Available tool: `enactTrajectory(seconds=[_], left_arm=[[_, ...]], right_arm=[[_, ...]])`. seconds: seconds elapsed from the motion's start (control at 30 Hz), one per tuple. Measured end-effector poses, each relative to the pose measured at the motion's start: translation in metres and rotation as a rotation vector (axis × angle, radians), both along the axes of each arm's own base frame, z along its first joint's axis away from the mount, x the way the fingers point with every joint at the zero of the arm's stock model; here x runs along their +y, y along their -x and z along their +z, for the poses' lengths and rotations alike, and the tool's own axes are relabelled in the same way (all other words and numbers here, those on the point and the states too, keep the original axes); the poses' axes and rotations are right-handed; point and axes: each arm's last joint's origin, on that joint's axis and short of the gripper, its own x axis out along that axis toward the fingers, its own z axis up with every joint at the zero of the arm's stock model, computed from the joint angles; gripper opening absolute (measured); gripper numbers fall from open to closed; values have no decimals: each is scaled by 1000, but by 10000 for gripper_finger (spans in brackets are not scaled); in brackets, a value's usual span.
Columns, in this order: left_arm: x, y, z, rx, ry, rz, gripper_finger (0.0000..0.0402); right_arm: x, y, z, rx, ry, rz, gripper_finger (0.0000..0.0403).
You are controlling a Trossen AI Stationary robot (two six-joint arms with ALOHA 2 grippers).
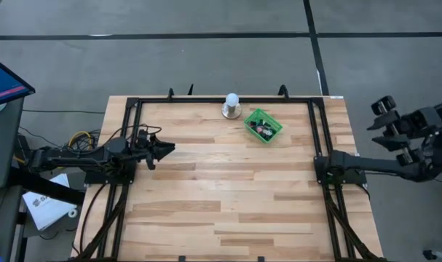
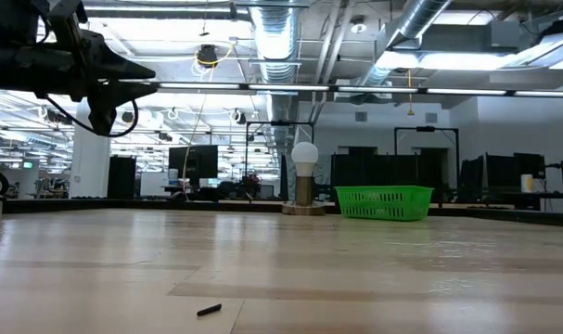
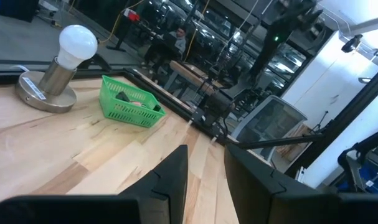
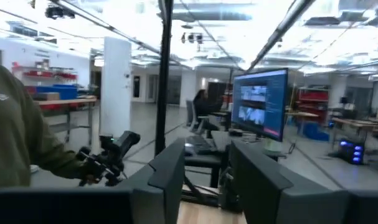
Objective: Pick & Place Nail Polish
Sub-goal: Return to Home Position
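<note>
Nail polish (image 1: 263, 131): small bottles inside green bin (image 1: 275, 124), at 1 o'clock on table (image 1: 228, 196). White-domed lamp (image 1: 231, 104): just beside bin, 12 o'clock. Left gripper (image 1: 170, 149): 9 o'clock, above tabletop, fingers slightly parted, empty. Right gripper (image 4: 207, 152): beyond 3 o'clock edge, fingers parted, empty.
</note>
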Motion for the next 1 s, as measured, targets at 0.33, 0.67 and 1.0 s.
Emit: enactTrajectory(seconds=[0.33, 0.67, 1.0], left_arm=[[0, 0, 1, -14, -1, 2, 101], [1, 0, 5, -55, -1, 41, 101], [1, -1, 5, -52, -1, 44, 101]], right_arm=[[-7, -15, -98, -37, -114, -83, 76], [-29, -114, -194, 203, -240, -42, 9], [-36, -139, -276, 249, -355, -35, 2]])
